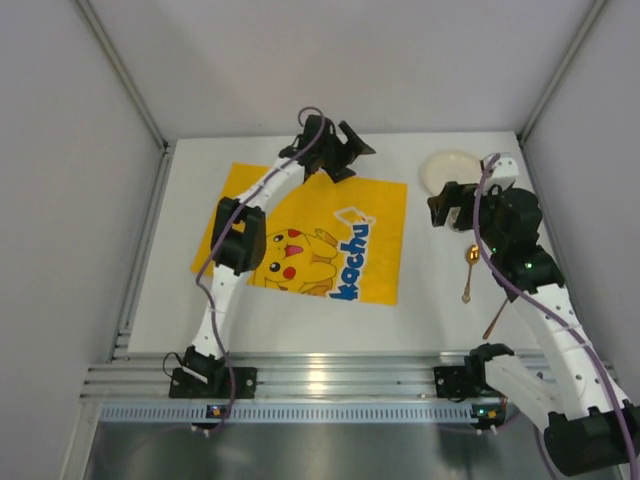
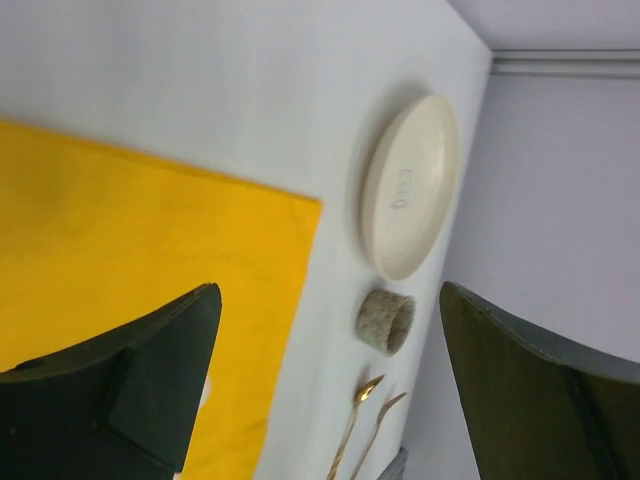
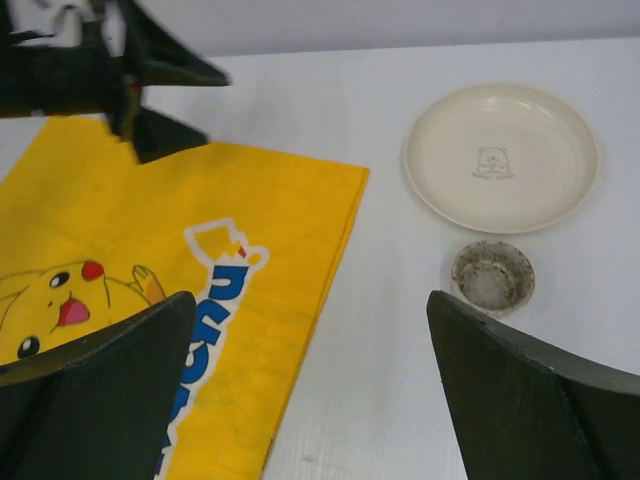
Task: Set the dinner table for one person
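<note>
While both pairs stand wide apart and hold nothing, we read the step as a pause between placements. The left fingers (image 2: 160,370) hover over the far edge of the yellow mat (image 2: 120,230). The right fingers (image 3: 100,390) face the plate (image 3: 500,155) and small cup (image 3: 492,275). Both dishes rest on the bare table (image 3: 380,380), which lies beneath both arms, to the right of the mat. The spoon (image 1: 470,262) lies nearer the bases. Next, we judge, the plate goes onto the mat, which calls for a grip on its low rim. A second utensil (image 1: 495,318) is partly covered by the right arm, and we cannot identify it.
</note>
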